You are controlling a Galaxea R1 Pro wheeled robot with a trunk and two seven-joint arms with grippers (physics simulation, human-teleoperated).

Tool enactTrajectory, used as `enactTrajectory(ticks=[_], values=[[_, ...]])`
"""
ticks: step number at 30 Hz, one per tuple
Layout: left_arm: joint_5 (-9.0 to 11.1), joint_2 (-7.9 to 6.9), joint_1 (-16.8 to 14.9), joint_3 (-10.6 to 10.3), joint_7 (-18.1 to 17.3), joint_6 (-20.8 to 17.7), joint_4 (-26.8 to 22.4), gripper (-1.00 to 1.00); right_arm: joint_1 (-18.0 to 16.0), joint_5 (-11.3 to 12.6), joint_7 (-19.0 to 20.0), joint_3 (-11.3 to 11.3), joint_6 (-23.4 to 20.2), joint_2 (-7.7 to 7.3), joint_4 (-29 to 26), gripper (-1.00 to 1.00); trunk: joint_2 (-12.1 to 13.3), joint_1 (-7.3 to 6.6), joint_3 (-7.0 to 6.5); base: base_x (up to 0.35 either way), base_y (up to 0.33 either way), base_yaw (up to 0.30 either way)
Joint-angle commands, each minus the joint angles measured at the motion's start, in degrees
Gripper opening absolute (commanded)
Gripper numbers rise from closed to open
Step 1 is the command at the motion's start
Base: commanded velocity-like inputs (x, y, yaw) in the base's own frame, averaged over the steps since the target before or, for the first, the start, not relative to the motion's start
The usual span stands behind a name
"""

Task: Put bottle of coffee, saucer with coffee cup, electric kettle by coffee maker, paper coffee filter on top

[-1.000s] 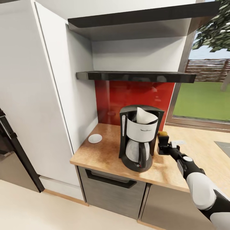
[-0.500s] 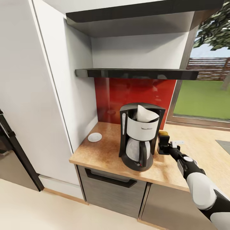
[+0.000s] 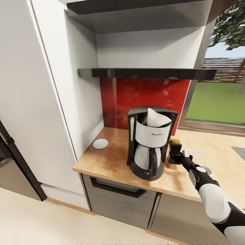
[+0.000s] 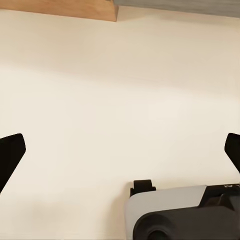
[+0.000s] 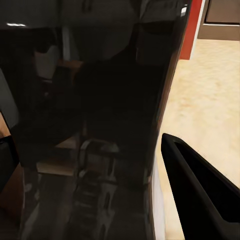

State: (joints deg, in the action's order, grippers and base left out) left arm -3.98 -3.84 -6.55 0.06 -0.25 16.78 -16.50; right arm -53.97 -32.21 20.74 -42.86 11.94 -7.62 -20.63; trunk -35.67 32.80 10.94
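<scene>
Coffee bottle (image 3: 175, 149), dark with a yellow-brown cap, stands on the wooden countertop (image 3: 109, 163) just to the right of the coffee maker (image 3: 149, 143), between the fingers of the right gripper (image 3: 174, 157), which look closed around its lower body. A paper filter (image 3: 156, 119) already sits in the machine's top; a white saucer (image 3: 100, 143) lies near the wall. To finish well, the fingers should part slowly and retreat straight back, avoiding tipping the bottle. The left gripper (image 4: 120, 155) hangs wide open above the floor.
</scene>
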Motion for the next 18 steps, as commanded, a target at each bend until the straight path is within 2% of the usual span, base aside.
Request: enactTrajectory(ticks=[1, 9, 18], values=[[-0.4, -0.02, 0.0, 0.0, 0.0, 0.2, 0.0, 1.00, -0.1, -0.4, 0.3, -0.5, 0.2, 0.04, 0.0, -1.00, -0.1, 0.01, 0.18, 0.000, 0.000, 0.000], [-0.6, 0.01, 0.0, 0.0, 0.0, 0.2, 0.0, 1.00, -0.1, -0.4, 0.2, -0.6, 0.3, -0.02, 0.0, -1.00, -0.1, 0.01, 0.85, 0.000, 0.000, 0.000], [-0.5, -0.02, -0.1, 0.0, 0.0, 0.4, 0.0, 1.00, 0.3, -0.3, 0.2, -0.6, 0.6, -0.12, -0.1, -1.00, -0.1, 0.01, 0.93, 0.000, 0.000, 0.000]])
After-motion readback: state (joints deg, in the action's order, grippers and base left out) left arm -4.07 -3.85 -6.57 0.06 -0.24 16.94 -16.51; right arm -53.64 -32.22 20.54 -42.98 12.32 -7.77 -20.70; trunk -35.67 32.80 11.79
